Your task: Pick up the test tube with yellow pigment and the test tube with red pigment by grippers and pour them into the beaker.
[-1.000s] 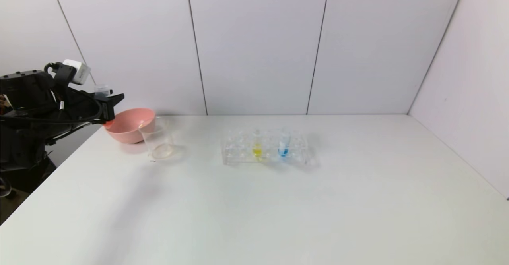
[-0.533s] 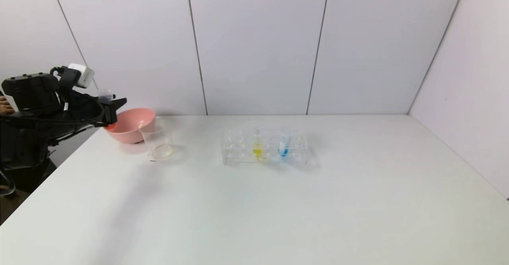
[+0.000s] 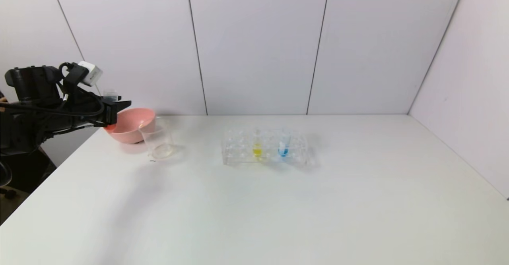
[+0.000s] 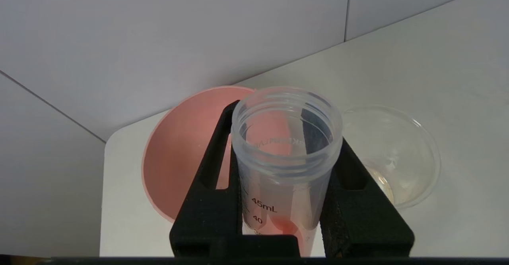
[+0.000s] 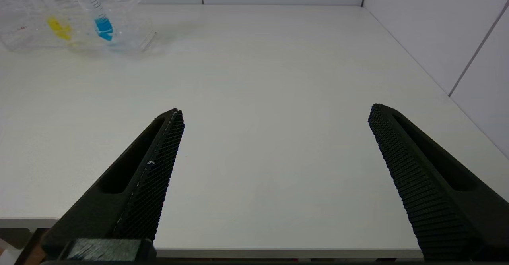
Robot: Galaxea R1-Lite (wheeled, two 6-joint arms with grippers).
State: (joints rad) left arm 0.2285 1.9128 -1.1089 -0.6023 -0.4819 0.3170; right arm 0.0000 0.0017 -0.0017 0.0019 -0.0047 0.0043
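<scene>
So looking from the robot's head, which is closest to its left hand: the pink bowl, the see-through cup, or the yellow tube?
From the left hand, which grips the red tube:
1. Pink bowl, right beside the hand.
2. Beaker, just past the bowl, toward the middle.
3. Yellow tube, farthest, standing in the rack mid-table.

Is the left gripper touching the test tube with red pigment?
Touching. The left wrist view shows the left gripper with both dark fingers pressed against the sides of the test tube with red pigment, no gap on either side.
</scene>
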